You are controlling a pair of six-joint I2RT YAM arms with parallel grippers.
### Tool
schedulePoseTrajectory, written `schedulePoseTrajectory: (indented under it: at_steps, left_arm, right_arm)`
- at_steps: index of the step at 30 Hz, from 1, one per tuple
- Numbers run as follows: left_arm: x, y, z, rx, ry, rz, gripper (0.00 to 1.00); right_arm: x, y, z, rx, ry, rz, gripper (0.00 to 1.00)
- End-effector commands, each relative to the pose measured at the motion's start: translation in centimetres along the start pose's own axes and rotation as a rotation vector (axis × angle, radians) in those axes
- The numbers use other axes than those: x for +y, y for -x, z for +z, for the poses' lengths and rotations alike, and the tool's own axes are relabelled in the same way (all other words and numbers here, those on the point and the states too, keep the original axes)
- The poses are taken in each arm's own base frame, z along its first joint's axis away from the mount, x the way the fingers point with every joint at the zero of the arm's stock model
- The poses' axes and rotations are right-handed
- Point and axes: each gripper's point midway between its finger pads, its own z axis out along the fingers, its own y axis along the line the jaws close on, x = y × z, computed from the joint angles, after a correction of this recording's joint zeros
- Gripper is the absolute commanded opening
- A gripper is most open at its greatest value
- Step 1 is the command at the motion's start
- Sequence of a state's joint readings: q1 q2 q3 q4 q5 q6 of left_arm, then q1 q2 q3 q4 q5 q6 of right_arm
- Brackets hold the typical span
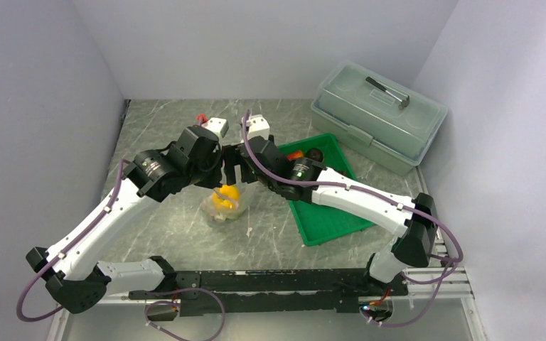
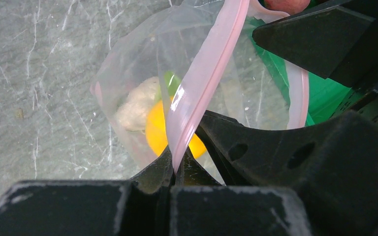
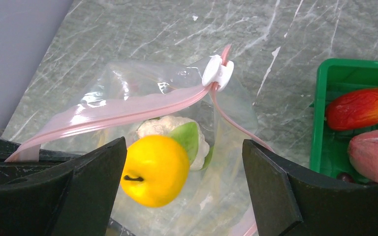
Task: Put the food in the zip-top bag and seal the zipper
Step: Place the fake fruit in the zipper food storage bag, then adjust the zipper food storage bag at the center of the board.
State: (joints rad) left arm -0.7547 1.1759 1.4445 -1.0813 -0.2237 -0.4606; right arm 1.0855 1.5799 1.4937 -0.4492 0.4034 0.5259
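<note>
1. Nearest you: left gripper (image 2: 174, 164). Jaws are pinched shut on the zipper (image 2: 206, 73), holding one lip of the zip-top bag (image 1: 224, 209) up off the table (image 1: 163, 234) at mid-table
2. Right gripper (image 3: 184, 145). Jaws are spread wide over the bag's mouth and grip nothing. It reaches in from the bag's 3 o'clock
3. Bag contents: yellow-orange fruit (image 3: 155, 169), lying inside the mouth between your open right jaws. White-and-green vegetable (image 3: 165, 127) is just behind it, touching. Count two pieces bagged
4. Zipper: the mouth gapes, with the white slider (image 3: 217, 73) at the far end of the strip. You have not begun sealing
5. Green tray (image 3: 319, 128), at the bag's 3 o'clock. It holds the red-orange fruit (image 3: 362, 105), pink peach (image 3: 374, 155) and dark purple ball (image 1: 315, 154), all yours to fetch. Grape bunch cannot be made out
6. Farthest: pale green lidded box (image 1: 377, 114), at 1 o'clock, lid down, no part in the job

Reckoning: you are under halfway through loading, and the seal comes last
</note>
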Motion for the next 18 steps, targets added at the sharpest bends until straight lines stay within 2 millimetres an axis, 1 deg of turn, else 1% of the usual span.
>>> schedulePoseTrajectory:
  at_steps: [1, 7, 11, 13, 17, 18]
  left_arm:
    - [-0.5, 1.4, -1.0, -0.047, -0.03, -0.012, 0.0]
    - [-0.4, 1.4, -1.0, -0.046, -0.023, -0.013, 0.0]
    - [-0.2, 1.5, -1.0, -0.046, -0.011, -0.013, 0.0]
    - [-0.1, 1.7, -1.1, -0.053, -0.002, -0.014, 0.0]
    - [0.2, 2.0, -1.1, -0.058, 0.02, -0.011, 0.0]
    - [0.3, 2.1, -1.1, -0.061, 0.027, -0.013, 0.0]
  right_arm:
    - [0.7, 2.7, -1.0, -0.078, 0.016, 0.029, 0.91]
    - [0.8, 2.8, -1.6, -0.081, 0.039, 0.04, 0.92]
    - [1.0, 2.9, -2.4, -0.076, 0.065, 0.039, 0.91]
    - [0.8, 2.9, -2.9, -0.073, 0.063, 0.031, 0.91]
    - [0.5, 3.7, -4.9, -0.099, 0.095, 0.028, 0.9]
    - [0.4, 4.2, -5.8, -0.116, 0.112, 0.035, 0.9]
